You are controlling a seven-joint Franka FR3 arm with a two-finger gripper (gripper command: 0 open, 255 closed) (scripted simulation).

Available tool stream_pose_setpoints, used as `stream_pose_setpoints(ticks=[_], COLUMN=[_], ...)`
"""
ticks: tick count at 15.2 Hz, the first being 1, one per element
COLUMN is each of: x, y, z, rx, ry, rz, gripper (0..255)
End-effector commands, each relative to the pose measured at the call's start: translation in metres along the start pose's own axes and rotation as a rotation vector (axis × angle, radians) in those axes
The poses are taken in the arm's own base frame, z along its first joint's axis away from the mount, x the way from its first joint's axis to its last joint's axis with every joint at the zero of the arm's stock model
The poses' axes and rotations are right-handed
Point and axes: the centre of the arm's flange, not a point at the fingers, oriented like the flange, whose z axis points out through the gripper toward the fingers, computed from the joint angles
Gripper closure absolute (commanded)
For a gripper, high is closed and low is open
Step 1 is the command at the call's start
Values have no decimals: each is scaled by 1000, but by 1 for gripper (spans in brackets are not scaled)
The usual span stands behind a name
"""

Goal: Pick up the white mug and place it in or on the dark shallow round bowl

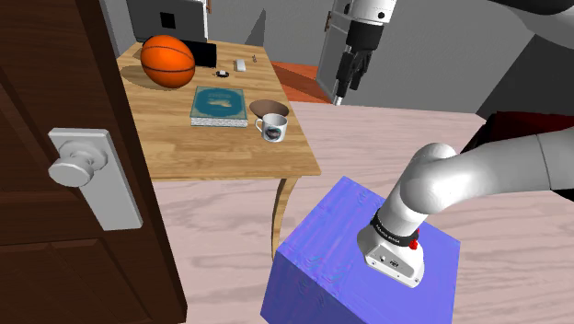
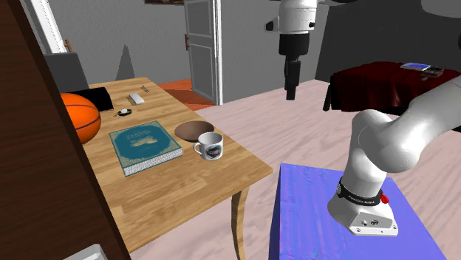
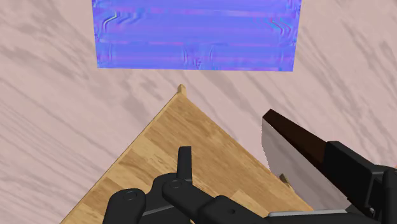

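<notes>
Starting at the left of the shoulder view, the pale wooden bench [image 1: 212,152] carries a big orange basketball [image 1: 167,61] at its far end, and nearer the middle a flat teal hardback book [image 1: 219,105]. Just right of the book lies the brown shallow round bowl [image 1: 267,107], which looks empty as far as I can see into it. Just in front of it, close to the bench's right edge, the white mug with a dark picture on its side [image 1: 273,128] stands upright, its handle turned toward the book. Its inside looks bare too. I'd judge the mug stiff, fairly light and smooth enough to slip, and likely to chip if dropped. A pinch over the rim, one finger inside the wall and one outside, clear of the handle, seems the safest hold. The bowl's sloping floor could let the mug tip when it is set down. Further right and well above the floor, the black two-finger tool [image 1: 348,87] hangs with its fingers spread, gripping nothing, well apart from the mug.
</notes>
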Motion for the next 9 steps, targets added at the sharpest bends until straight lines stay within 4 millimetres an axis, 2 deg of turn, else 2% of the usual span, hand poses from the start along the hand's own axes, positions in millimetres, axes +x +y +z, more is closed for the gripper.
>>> stream_pose_setpoints(ticks=[1, 9], x=[0, 80], y=[0, 42], z=[0, 57], rx=[0, 12], ry=[0, -2], rz=[0, 28], gripper=[0, 0])
